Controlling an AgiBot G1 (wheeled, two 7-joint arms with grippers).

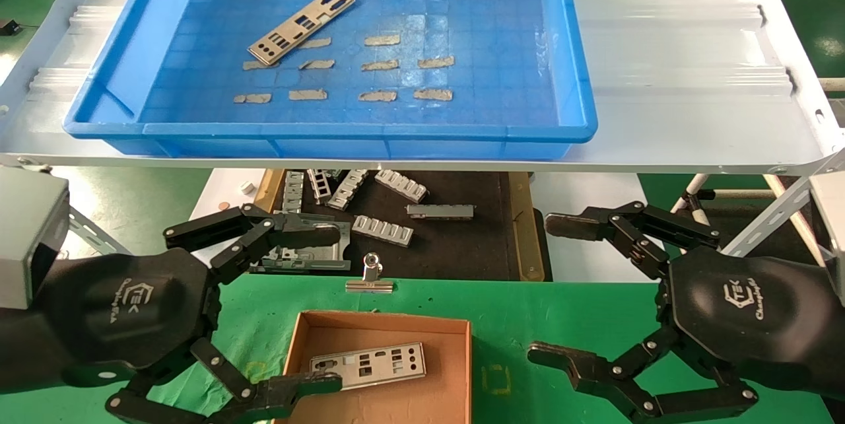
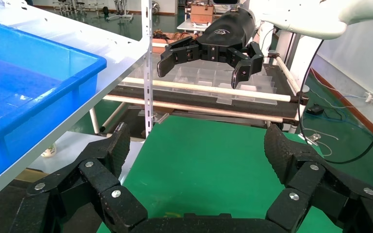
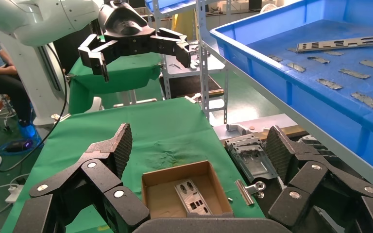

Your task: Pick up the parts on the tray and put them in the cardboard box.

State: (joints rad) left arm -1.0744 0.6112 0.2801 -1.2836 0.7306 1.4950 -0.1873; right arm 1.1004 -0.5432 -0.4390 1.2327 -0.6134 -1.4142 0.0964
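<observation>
1. Completed: one part [image 1: 368,365] lies flat on the floor of the cardboard box [image 1: 462,371], which sits on the green bench [image 1: 554,308] between the two arms.
2. Remaining: one part [image 1: 302,25] rests in the far-left area of the tray [image 1: 330,130], partly overlapping a tape strip [image 1: 314,43]. No other plates are visible in the tray, so the task is judged about half done.
3. Left end effector [image 1: 333,308]: jaws spread wide, holding nothing, positioned low just left of the cardboard box.
4. Right end effector [image 1: 551,288]: jaws spread wide, holding nothing, positioned right of the box, below the shelf [image 1: 693,67] carrying the tray.
</observation>
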